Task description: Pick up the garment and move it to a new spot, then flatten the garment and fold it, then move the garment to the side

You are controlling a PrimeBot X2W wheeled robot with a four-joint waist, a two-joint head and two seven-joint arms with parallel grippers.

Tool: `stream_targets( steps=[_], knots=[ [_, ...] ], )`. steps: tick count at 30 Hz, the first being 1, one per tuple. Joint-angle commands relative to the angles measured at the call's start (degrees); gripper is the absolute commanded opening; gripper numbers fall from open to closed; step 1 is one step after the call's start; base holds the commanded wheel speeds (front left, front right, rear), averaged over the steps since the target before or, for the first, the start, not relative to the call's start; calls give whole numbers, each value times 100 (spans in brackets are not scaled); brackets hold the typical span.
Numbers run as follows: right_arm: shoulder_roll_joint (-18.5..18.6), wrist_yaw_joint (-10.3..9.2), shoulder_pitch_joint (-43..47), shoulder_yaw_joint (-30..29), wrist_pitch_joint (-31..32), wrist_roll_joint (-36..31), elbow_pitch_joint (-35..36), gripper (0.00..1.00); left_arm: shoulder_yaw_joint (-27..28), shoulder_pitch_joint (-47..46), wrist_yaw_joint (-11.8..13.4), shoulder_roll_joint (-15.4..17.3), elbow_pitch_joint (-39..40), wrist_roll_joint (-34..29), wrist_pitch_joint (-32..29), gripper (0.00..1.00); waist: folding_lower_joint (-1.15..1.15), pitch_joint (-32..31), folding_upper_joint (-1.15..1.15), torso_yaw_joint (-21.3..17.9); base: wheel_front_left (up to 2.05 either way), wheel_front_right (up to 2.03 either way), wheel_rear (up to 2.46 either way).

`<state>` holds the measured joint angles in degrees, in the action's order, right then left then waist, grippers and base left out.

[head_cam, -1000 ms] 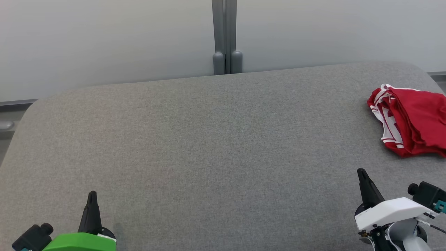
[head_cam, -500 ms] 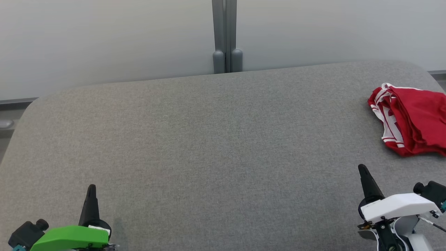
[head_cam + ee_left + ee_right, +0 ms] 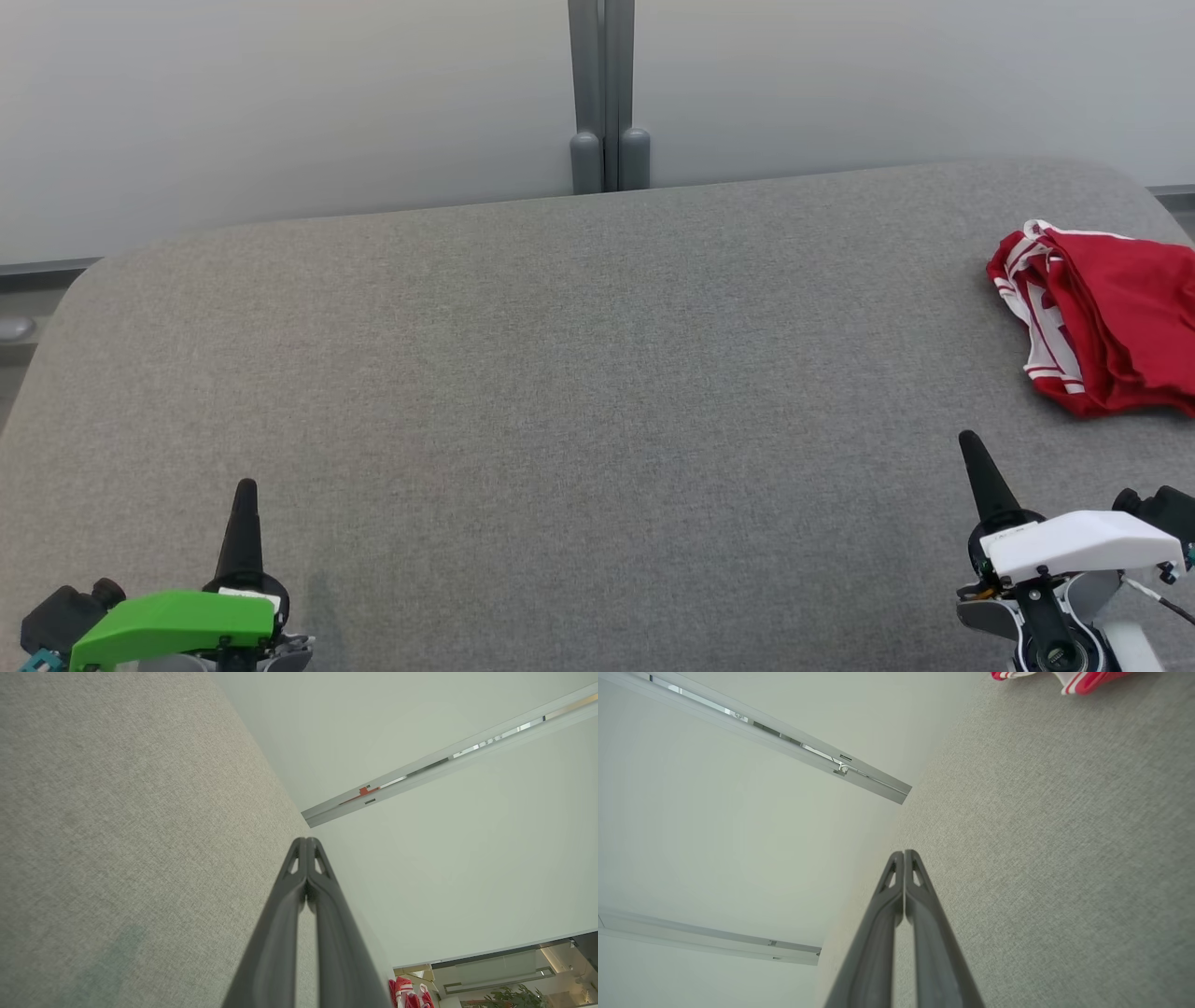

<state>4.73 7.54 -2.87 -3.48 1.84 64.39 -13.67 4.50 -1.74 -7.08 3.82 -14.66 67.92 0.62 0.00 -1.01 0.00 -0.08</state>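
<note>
Both hands are pressed shut with nothing between their fingers: the left hand (image 3: 245, 487) at the near left of the counter (image 3: 597, 373), the right hand (image 3: 967, 441) at the near right, each pointing away over the fabric. I cannot tell whether the tips touch it. The counter is covered in grey woven cloth with rounded far corners. Behind it stands a pale wall (image 3: 280, 112) split by a grey post (image 3: 602, 93). The garment (image 3: 1111, 327), red with white stripes, lies folded at the counter's right edge, beyond the right hand and apart from it, well away from the left hand.
</note>
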Motion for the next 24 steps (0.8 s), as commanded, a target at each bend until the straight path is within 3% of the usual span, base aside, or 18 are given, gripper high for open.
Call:
stream_targets(
  steps=[1,24],
  knots=[
    [9,-4,-146,-38,23,162,29,0,37,-146,-28,-2,66,138,-31,0,0,3,0,0,0,0,0],
    [-85,-5,-249,-167,235,1371,0,0,119,-318,-44,-39,71,1202,-357,0,0,48,0,3,0,0,0]
  ],
)
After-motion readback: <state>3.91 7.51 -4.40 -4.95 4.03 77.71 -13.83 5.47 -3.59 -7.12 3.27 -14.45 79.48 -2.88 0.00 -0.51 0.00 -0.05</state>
